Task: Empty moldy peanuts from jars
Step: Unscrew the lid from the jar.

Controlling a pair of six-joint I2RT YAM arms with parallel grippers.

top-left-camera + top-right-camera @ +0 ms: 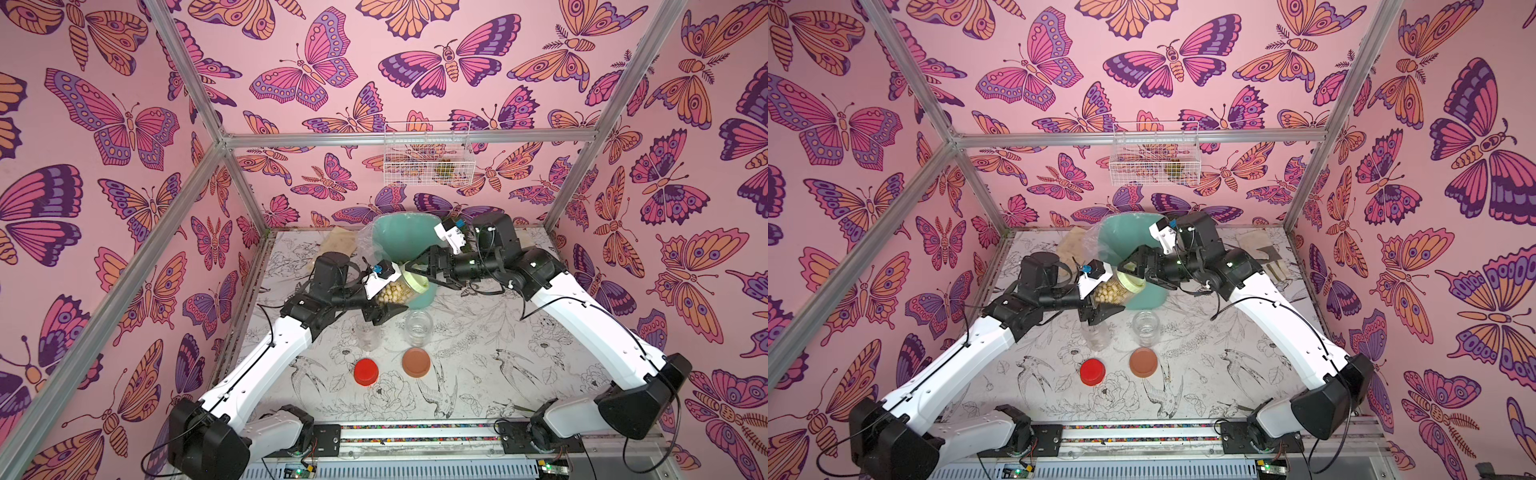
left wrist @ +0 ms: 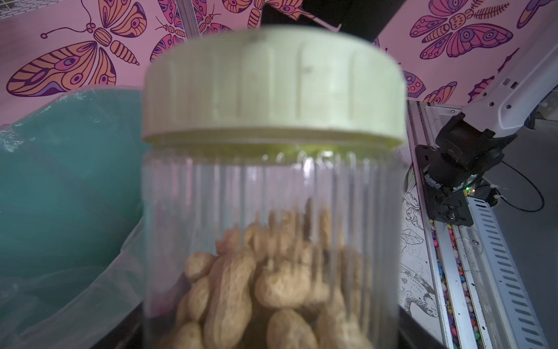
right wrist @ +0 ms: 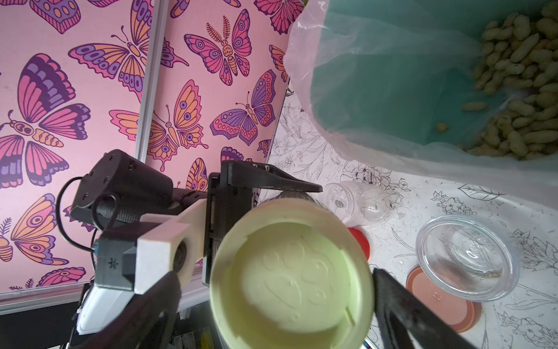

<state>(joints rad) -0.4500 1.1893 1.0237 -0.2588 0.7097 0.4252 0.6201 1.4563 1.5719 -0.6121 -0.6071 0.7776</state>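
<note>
Past the two lidless jars (image 1: pixel 417 326) on the surface (image 1: pixel 478 374), my left end effector (image 1: pixel 392 298) grips the full jar (image 1: pixel 401 286) of moldy peanuts (image 2: pixel 271 287), its long axis tilted, pale green lid (image 1: pixel 416 280) pointing far-right into my right end effector (image 3: pixel 274 276), jaws wide astride it

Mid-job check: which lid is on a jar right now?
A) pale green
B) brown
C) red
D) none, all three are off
A: the pale green lid caps the peanut-filled jar that the left hand holds, while the red lid and the brown lid lie loose on the table.
</note>
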